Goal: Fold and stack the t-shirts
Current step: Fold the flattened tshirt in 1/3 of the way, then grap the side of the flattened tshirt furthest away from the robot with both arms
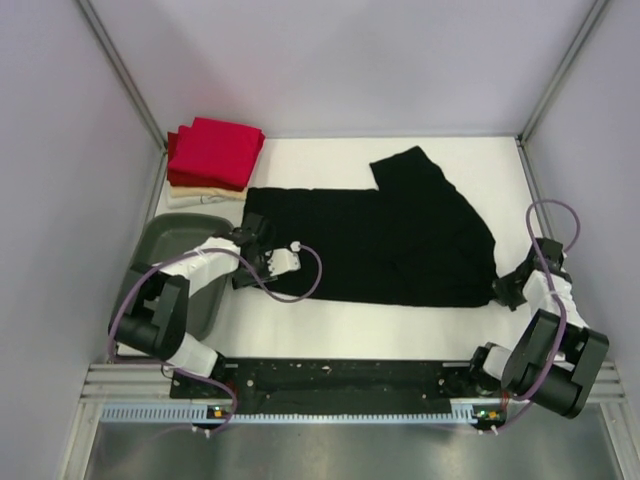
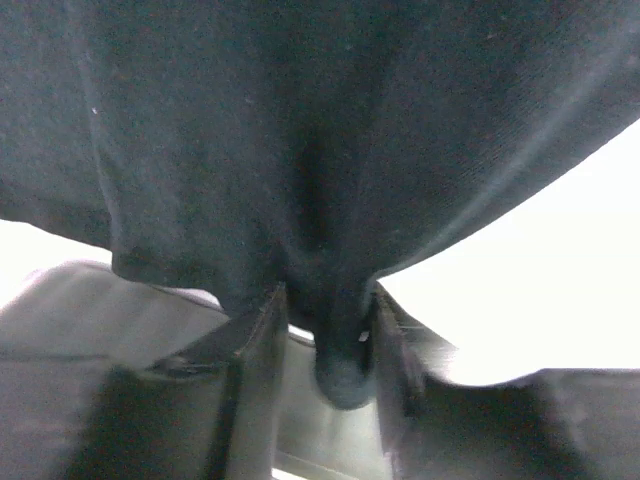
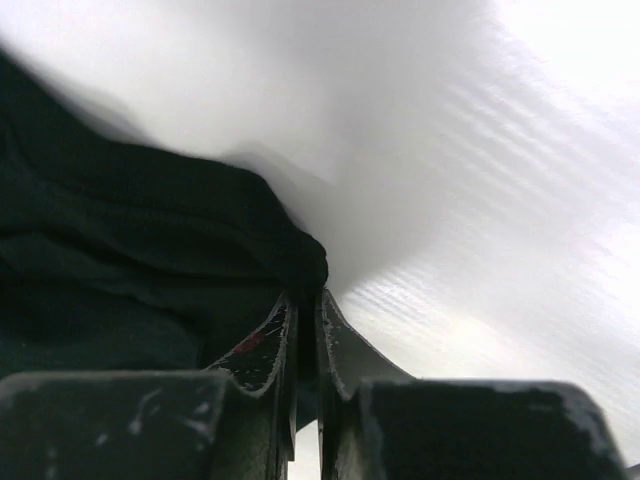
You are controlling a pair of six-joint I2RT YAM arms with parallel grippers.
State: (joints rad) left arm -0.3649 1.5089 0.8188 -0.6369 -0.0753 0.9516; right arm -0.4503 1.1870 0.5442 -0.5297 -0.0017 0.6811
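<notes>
The black t-shirt (image 1: 390,240) lies spread across the middle of the white table, one sleeve pointing to the back. My left gripper (image 1: 247,252) is at its left edge, shut on a bunch of the black cloth (image 2: 340,340) that hangs between the fingers. My right gripper (image 1: 500,290) is at the shirt's front right corner, jaws pressed together on a pinch of the black cloth (image 3: 300,262). A stack of folded shirts stands at the back left: red ones (image 1: 214,150) on top of a cream one (image 1: 203,193).
A grey oval tub (image 1: 172,262) sits at the left, partly under my left arm. Metal frame posts (image 1: 120,70) and pale walls close in the table on three sides. The black rail (image 1: 330,378) with the arm bases runs along the near edge.
</notes>
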